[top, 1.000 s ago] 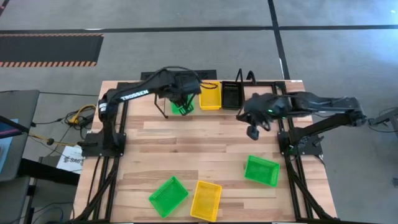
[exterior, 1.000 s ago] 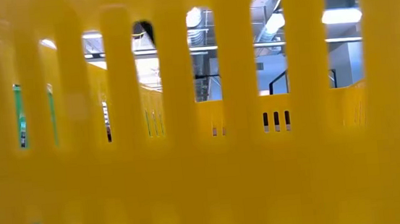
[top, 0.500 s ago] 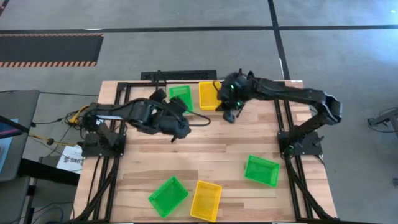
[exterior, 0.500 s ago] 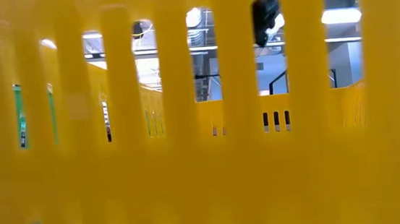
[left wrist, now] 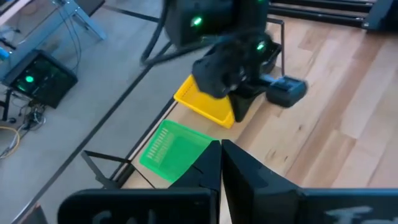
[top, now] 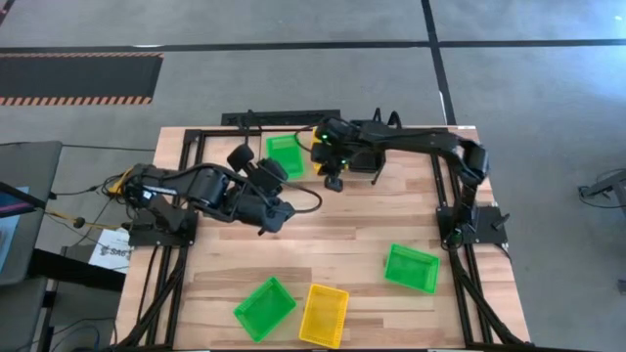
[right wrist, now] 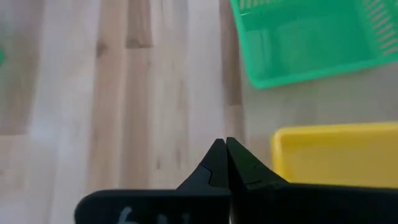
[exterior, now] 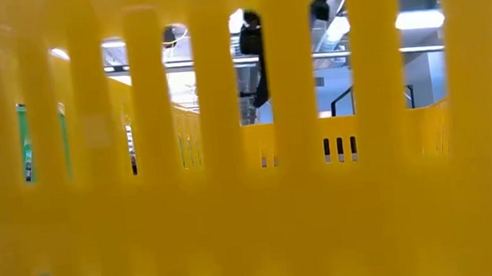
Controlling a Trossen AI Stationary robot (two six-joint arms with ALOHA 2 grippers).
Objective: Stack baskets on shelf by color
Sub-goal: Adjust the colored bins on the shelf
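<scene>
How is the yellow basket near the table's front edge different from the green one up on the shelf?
The yellow basket lies on the bare table, turned askew; the green basket sits square on the shelf at the back. Their colours differ. Both are shallow, rectangular, empty mesh trays of similar size.

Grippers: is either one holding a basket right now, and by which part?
Nothing is held. The left gripper and the right gripper both show their jaws closed together with nothing between them.

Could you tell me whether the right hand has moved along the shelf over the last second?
Yes. In the high view the right hand has travelled leftward along the table's far edge, from near the right frame post to just beside the green basket on the shelf.
</scene>
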